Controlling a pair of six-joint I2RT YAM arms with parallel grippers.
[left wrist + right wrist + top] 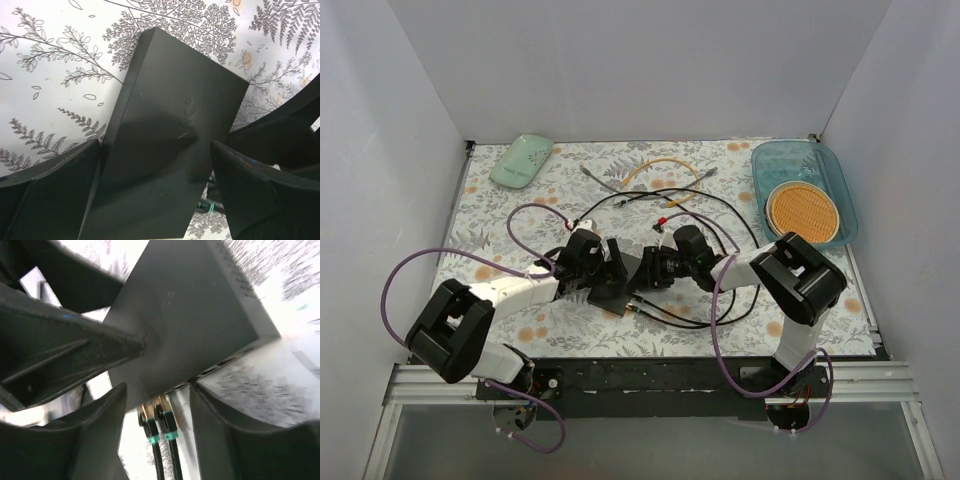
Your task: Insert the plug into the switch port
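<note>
Nearest the overhead camera stand the bases of the left arm (450,335) and right arm (802,285), bolted to a metal rail (640,378) at the near edge. Both arms reach inward so that their grippers meet at mid-table.

Floral-patterned table (570,330): the work surface, walled in white on three sides.

Teal tray (802,160): set at the far right, well apart from the work and seemingly parked out of the arms' way. It holds one round orange woven disc (803,210), lying flat, and nothing else that can be seen.

Switch (175,85): the dark grey box at the centre of the table, between the two grippers, with its port edge turned toward the right arm.

Left gripper (155,145): jaws apart, one finger on each side of the switch, with a sliver of gap showing on one side. The straddle probably serves to brace the box against a push on its ports.

Right gripper (157,387): jaws apart and empty, lined up on the port edge, as suits the arm that feeds the connector.

Two plugs (159,422) with green boots: side by side between the right jaws, touching neither, seated in adjacent ports. Which one the task means cannot be told, yet insertion appears complete.
</note>
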